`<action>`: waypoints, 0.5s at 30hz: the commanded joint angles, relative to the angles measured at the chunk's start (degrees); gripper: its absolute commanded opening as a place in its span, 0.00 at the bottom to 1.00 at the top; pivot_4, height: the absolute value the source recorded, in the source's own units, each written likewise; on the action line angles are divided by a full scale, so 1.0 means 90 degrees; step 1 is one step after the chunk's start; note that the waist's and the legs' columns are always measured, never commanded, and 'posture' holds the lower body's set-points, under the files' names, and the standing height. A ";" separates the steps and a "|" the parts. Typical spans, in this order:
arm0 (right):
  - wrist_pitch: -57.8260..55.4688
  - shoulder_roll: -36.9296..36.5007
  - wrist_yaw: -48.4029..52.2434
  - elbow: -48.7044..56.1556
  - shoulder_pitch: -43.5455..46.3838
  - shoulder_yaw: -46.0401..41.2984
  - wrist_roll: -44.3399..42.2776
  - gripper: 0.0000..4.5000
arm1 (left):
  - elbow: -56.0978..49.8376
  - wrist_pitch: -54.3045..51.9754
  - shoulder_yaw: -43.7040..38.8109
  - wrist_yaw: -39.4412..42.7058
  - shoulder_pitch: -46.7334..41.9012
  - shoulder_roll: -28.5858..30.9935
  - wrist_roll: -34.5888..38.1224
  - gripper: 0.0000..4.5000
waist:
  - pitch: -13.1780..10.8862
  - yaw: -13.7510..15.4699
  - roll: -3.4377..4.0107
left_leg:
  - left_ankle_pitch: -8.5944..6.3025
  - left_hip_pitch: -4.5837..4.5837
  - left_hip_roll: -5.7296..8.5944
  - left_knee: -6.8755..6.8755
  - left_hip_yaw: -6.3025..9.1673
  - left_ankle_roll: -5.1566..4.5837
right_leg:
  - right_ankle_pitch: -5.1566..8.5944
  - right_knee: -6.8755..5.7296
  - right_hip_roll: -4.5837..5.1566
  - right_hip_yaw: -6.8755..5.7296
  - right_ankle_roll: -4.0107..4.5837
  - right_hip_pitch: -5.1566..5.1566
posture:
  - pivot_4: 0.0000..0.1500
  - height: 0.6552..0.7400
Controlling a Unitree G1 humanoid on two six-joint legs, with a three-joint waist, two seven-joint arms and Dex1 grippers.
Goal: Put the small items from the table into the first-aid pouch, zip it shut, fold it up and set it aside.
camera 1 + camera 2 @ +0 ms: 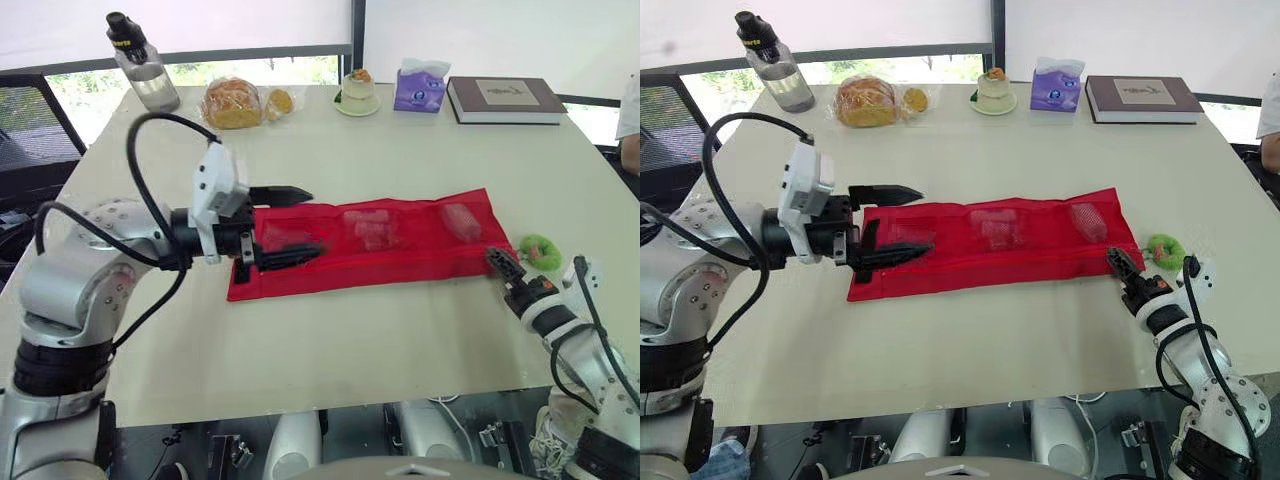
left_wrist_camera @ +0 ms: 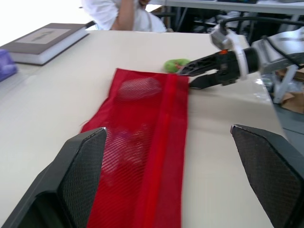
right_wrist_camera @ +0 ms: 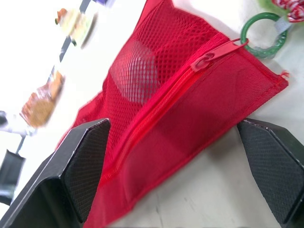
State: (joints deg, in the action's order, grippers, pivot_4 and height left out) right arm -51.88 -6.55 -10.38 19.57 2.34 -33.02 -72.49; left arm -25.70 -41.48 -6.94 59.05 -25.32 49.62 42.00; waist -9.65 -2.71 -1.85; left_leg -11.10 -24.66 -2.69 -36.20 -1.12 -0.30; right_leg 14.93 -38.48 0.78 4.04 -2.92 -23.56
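- The red mesh first-aid pouch [image 1: 400,240] lies flat on the counter [image 1: 350,340], items inside.
- The left hand [image 1: 314,221] is spread over its left end; the right hand [image 1: 494,257], fingers parted, is at its right corner.
- Probably folding next: pinch the edge squarely.

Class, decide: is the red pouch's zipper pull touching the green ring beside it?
Touching. The right wrist view shows the end of the zipper pull lying across the band of the green ring, with no gap between them.
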 commanded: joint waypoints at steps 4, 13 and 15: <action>0.0602 0.0175 -0.0254 -0.0228 0.0245 0.0125 -0.0349 1.00 | -0.0412 -0.0033 0.0024 -0.0108 0.0091 -0.0097 0.0241 0.99 | -0.0001 0.0001 0.0002 | 0.0000 -0.0002 -0.0001 0.0000 0.0003 0.0000 | -0.0005 -0.0003 -0.0004 0.0000 -0.0006 -0.0001 | 1.00 1.00; 0.1241 0.0142 0.0016 -0.0430 0.0380 0.0372 -0.0193 0.59 | -0.0366 0.0016 0.0039 -0.0056 0.0092 -0.0084 0.0225 1.00 | -0.0010 0.0020 0.0016 | 0.0000 -0.0004 0.0001 -0.0001 0.0003 0.0000 | -0.0005 -0.0003 -0.0004 0.0000 -0.0005 -0.0002 | 1.00 1.00; 0.1301 0.0092 0.0069 -0.0403 0.0327 0.0405 -0.0187 0.37 | -0.0341 -0.0007 0.0073 -0.0059 0.0066 -0.0076 0.0204 1.00 | -0.0010 0.0021 0.0017 | 0.0000 -0.0006 0.0002 0.0000 0.0004 0.0000 | -0.0008 -0.0003 -0.0004 0.0001 -0.0008 -0.0002 | 1.00 1.00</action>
State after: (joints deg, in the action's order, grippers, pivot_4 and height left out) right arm -41.35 -5.22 -10.89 14.13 5.25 -29.17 -73.46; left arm -27.95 -42.06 -5.97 58.42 -24.25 48.75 43.07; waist -9.75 -2.52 -1.70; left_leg -11.10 -24.72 -2.67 -36.21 -1.09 -0.30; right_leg 14.81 -38.51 0.74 4.04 -2.98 -23.58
